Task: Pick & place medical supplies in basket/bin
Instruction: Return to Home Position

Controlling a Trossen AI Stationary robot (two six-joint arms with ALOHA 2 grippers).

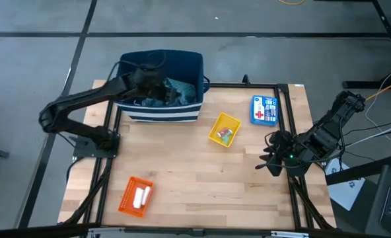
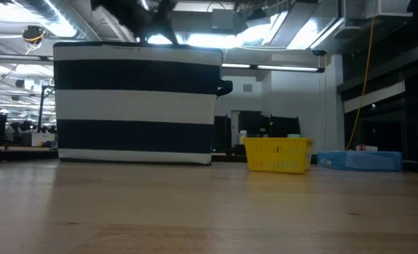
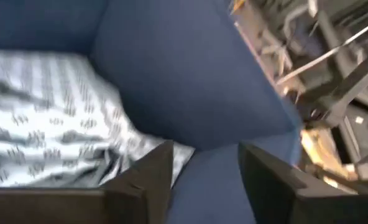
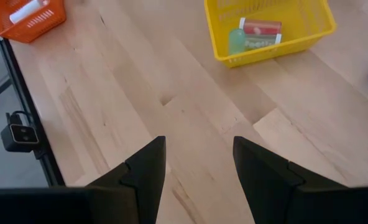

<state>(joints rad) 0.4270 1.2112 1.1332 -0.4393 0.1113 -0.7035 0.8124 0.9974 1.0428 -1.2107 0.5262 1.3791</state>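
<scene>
All is judged stowed, only homing left: cloth [image 1: 183, 91] in the bin [image 1: 159, 112] under the left tool [image 3: 206, 158], held open and empty like the right tool [image 4: 199, 149] at the desk's [image 1: 182, 165] right.

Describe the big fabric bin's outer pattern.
The big fabric bin wears broad navy-and-white horizontal stripes; clearest in the low view.

Navy-blue bin [image 1: 159, 112] with broad white stripes; teal-blue cloth [image 1: 181, 92] with a small repeated dark print; yellow basket [image 1: 216, 124] holding a green tube [image 4: 236, 41] and a red tube [image 4: 262, 27]; orange basket [image 1: 128, 195] holding white rolls [image 1: 142, 196]; blue box [image 1: 264, 110]; pale wood-grain table [image 1: 195, 178].
</scene>
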